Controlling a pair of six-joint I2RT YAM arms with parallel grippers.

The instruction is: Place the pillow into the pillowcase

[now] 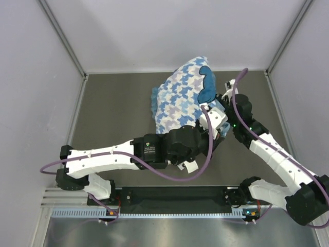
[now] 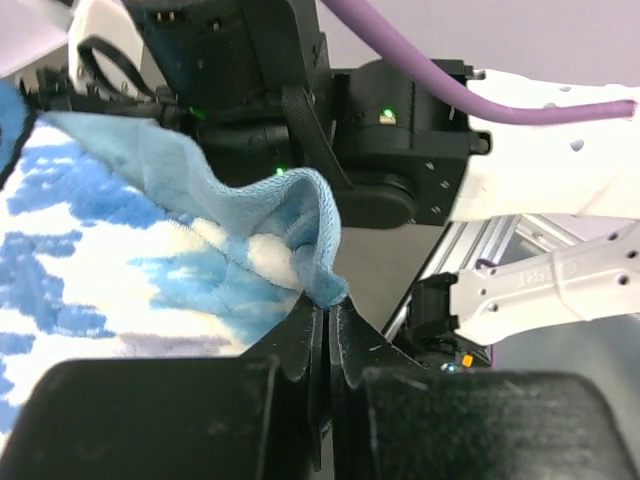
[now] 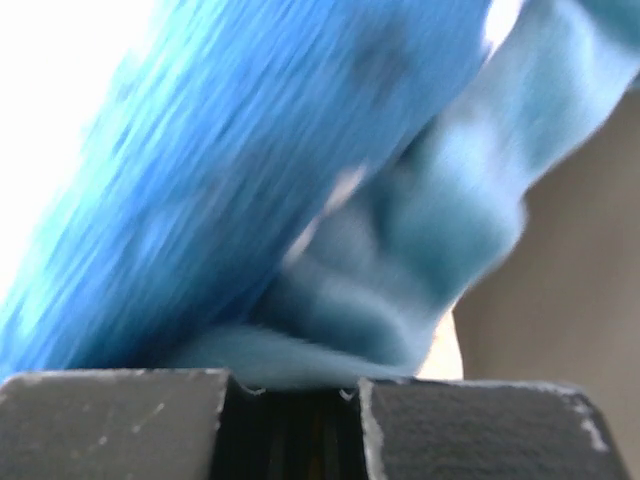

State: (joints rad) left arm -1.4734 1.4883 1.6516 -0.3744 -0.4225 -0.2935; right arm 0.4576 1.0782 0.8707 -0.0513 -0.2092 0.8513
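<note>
The pillowcase (image 1: 180, 100), blue-and-white houndstooth with a dark blue bear-head patch, is held up bulging over the middle back of the table. The pillow does not show in the top view. A small cream patch (image 3: 447, 352) at the fabric's edge in the right wrist view may be the pillow; I cannot tell. My left gripper (image 1: 207, 125) is shut on the light blue ruffled edge (image 2: 318, 235) at the case's near right end, with the fabric pinched at the fingertips (image 2: 328, 303). My right gripper (image 1: 222, 109) sits right beside it, shut on the same blue ruffle (image 3: 400, 290).
The right arm's black wrist (image 2: 380, 150) is close behind the left gripper's fingers. Grey walls enclose the table on the left, back and right. A black rail (image 1: 175, 198) runs along the near edge between the arm bases.
</note>
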